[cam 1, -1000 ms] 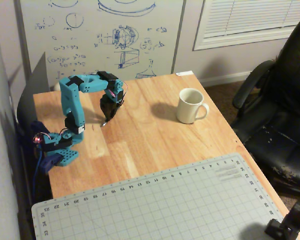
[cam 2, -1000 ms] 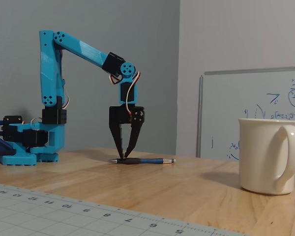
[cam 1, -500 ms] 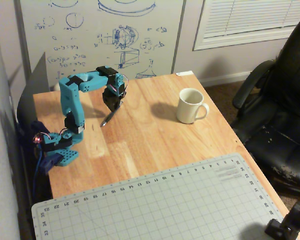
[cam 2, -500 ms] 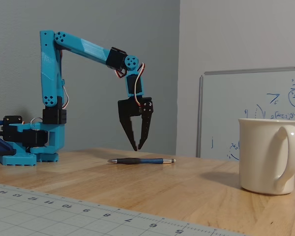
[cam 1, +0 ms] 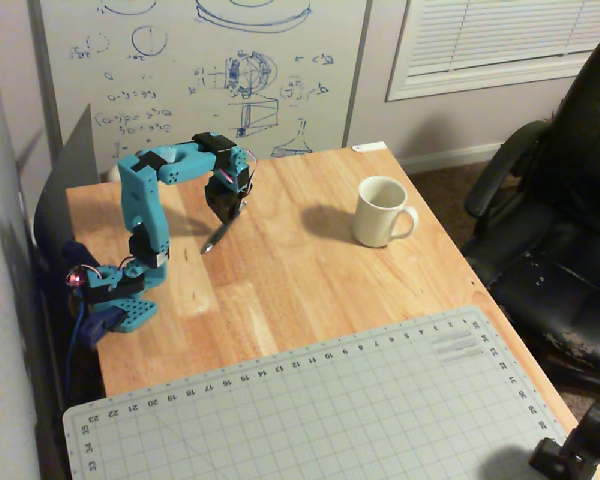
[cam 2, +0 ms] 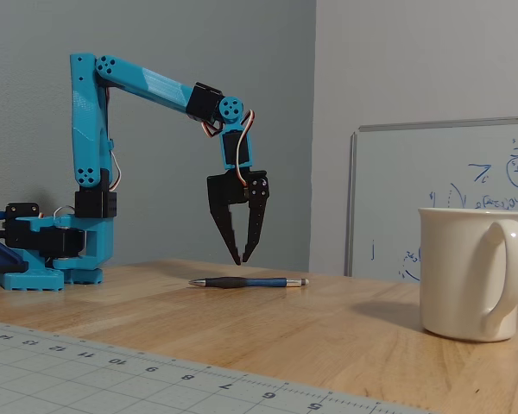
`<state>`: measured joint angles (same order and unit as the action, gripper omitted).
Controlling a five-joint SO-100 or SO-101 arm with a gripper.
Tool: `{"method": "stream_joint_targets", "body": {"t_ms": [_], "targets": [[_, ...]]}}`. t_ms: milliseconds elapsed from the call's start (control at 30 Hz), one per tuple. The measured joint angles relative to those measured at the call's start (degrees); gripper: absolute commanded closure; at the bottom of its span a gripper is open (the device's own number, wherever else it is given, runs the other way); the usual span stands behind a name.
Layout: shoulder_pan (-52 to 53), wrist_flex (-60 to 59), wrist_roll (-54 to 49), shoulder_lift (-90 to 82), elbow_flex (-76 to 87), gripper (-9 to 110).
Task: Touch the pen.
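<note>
The pen [cam 2: 246,282] is a thin dark stick with a pale tip, lying flat on the wooden table [cam 2: 345,328]. In the other fixed view it [cam 1: 213,239] lies just in front of the arm. My black gripper [cam 2: 241,259] points straight down and hangs a little above the pen's middle, not touching it. Its jaws meet at the tips and hold nothing. From the higher fixed view the gripper [cam 1: 223,220] hovers just behind the pen.
A cream mug [cam 1: 383,212] stands to the right of the pen, also large at the right of the low fixed view [cam 2: 470,272]. A grey cutting mat [cam 1: 320,410] covers the table's front. The teal arm base [cam 1: 120,300] sits at the left edge. An office chair [cam 1: 560,220] stands beyond the right edge.
</note>
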<state>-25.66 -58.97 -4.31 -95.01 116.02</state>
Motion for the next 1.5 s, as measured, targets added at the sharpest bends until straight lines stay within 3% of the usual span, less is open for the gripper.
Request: {"method": "stream_joint_targets", "body": {"t_ms": [1500], "targets": [[0.18,0.09,0.00,4.92,2.64,101]]}}
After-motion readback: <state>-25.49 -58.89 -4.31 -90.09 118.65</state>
